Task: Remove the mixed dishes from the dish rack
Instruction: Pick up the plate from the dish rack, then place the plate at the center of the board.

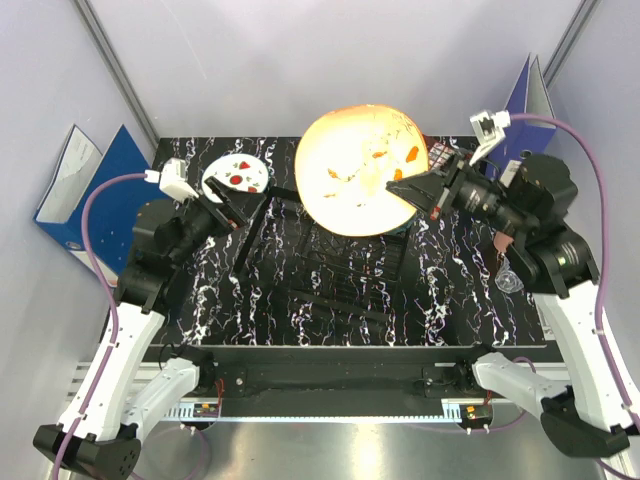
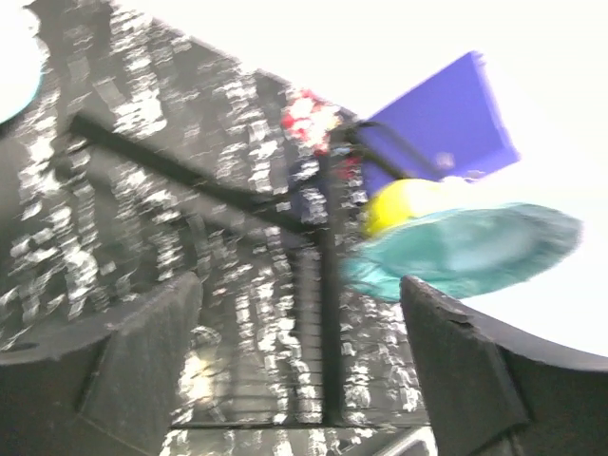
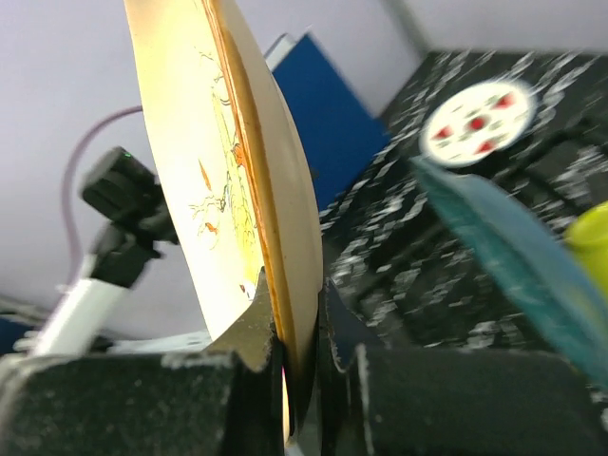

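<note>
My right gripper (image 1: 400, 187) is shut on the rim of the cream floral plate (image 1: 358, 170) and holds it upright above the black wire dish rack (image 1: 320, 270). In the right wrist view the fingers (image 3: 256, 323) pinch the plate's edge (image 3: 223, 142). The teal scalloped plate (image 3: 513, 256) and the yellow-green bowl (image 3: 591, 247) stand behind it. The white plate with red fruit marks (image 1: 236, 176) lies on the table at the back left. My left gripper (image 1: 235, 205) is open and empty beside it. The left wrist view shows the teal plate (image 2: 465, 249), the bowl (image 2: 399, 201) and the rack wires (image 2: 328, 313).
Blue ring binders lean on the walls at the left (image 1: 100, 190) and back right (image 1: 528, 100). A pink cup (image 1: 497, 243) and a clear glass (image 1: 508, 280) sit on the table's right side under my right arm.
</note>
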Motion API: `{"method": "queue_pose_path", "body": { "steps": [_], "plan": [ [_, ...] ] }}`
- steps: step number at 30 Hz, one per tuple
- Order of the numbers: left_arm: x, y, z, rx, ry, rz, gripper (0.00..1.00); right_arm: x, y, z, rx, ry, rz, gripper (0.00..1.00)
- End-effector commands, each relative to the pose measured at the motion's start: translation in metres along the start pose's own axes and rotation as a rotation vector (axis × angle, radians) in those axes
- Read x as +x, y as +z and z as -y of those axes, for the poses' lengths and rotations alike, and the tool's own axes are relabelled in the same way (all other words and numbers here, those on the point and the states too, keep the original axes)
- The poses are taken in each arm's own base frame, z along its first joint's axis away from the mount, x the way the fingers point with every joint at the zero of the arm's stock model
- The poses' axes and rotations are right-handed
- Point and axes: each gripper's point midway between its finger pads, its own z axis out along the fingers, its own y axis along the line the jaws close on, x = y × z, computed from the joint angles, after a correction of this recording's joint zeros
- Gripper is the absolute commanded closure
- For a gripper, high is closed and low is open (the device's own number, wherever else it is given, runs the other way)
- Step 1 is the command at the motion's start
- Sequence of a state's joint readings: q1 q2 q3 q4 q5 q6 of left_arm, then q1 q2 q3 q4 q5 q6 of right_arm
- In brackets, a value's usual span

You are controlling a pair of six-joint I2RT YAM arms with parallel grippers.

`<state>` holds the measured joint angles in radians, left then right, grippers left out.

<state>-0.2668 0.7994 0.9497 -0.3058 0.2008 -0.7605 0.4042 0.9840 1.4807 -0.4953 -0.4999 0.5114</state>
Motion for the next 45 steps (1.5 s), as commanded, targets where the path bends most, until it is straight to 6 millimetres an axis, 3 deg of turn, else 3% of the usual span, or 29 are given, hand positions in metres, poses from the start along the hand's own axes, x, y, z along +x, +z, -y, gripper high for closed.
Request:
{"method": "queue_pose_path", "body": {
  "steps": [1,4,13,19,31,34,35,38,39,42,45],
  "plan": [
    [-0.027,-0.035,0.094,0.383,-0.031,0.028,0.05,-0.037,-0.001,-0.071,-0.269,0.253,-0.001,1.0],
    [-0.026,-0.053,0.125,0.549,-0.054,-0.007,0.05,-0.034,0.003,-0.074,-0.302,0.327,-0.03,1.0],
    [-0.034,-0.089,0.163,0.76,-0.038,0.007,0.04,-0.017,0.008,-0.06,-0.262,0.352,-0.07,1.0],
    [-0.036,-0.093,0.169,0.808,-0.059,0.013,0.05,-0.002,0.019,-0.052,-0.25,0.371,-0.107,1.0],
    [-0.024,-0.062,0.176,0.795,-0.058,-0.063,0.08,0.034,0.065,-0.063,-0.272,0.352,-0.218,1.0],
    [-0.023,-0.06,0.175,0.783,-0.046,-0.066,0.23,0.039,0.071,-0.065,-0.272,0.341,-0.229,1.0],
    [-0.022,-0.061,0.174,0.782,-0.043,-0.072,0.35,0.04,0.073,-0.065,-0.272,0.339,-0.232,1.0],
    [-0.022,-0.062,0.172,0.761,-0.027,-0.064,0.57,0.039,0.072,-0.064,-0.268,0.324,-0.222,1.0],
    [-0.023,-0.062,0.171,0.755,-0.015,-0.058,0.73,0.038,0.072,-0.064,-0.265,0.316,-0.216,1.0],
    [-0.022,-0.06,0.167,0.718,-0.016,-0.059,1.0,0.036,0.069,-0.062,-0.251,0.295,-0.201,1.0],
    [-0.022,-0.057,0.161,0.68,-0.024,-0.053,1.0,0.034,0.066,-0.061,-0.241,0.272,-0.189,1.0]
  ]
}}
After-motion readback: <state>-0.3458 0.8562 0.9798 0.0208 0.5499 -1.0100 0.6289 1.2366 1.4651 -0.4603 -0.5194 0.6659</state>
